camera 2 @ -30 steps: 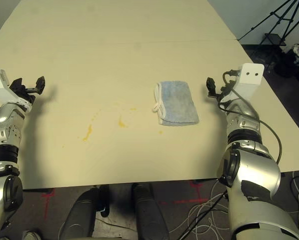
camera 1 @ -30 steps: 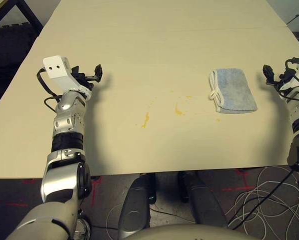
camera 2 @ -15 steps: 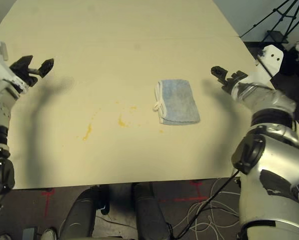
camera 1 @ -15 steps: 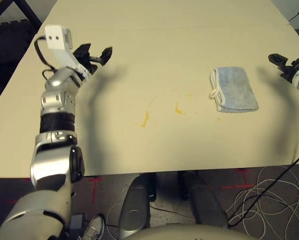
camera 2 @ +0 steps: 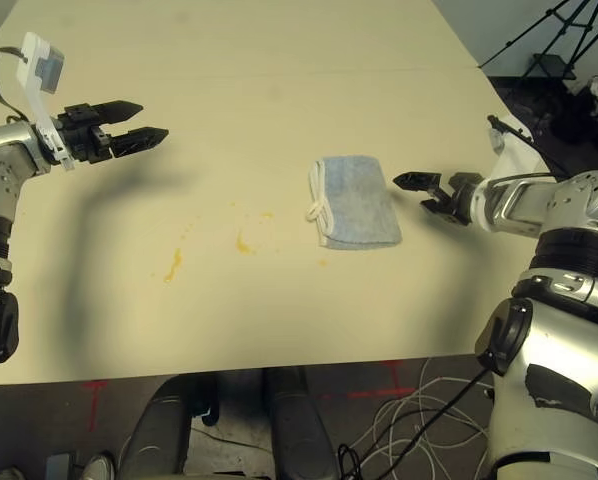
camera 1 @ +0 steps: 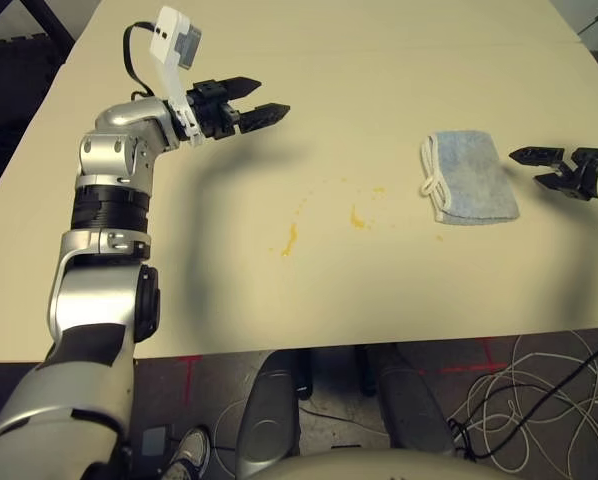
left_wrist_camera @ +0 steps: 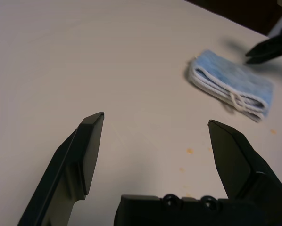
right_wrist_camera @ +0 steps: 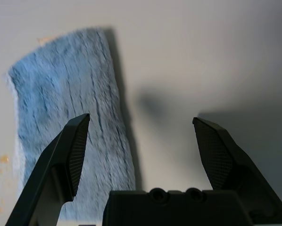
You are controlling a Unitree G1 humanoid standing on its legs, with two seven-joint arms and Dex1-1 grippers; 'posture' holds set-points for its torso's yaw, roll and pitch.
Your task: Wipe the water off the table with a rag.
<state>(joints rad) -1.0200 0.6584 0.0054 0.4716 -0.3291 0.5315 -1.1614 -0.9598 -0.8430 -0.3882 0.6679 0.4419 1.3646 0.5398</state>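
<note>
Right eye view has the rag point(camera 2: 355, 201) flat on the desk point(camera 2: 279, 90), water point(camera 2: 243, 243) just beside it. Right hand point(camera 2: 417, 188) sits beside the rag, fingers wide; I'd move in at its right edge, then pinch. Left hand point(camera 1: 261, 102), also wide, hangs well apart. Right wrist view shows terry ribs.

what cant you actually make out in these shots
- Underside of the folded light blue-grey terry rag: hidden by the cloth itself, so any liquid beneath is unknown.
- Right wrist view: the rag is blurred and partly behind a black finger.
- Yellow-orange water splotches: the thin streaks are too small to trace fully.
- Right gripper: its wrist is cut off by the left eye view's edge.
</note>
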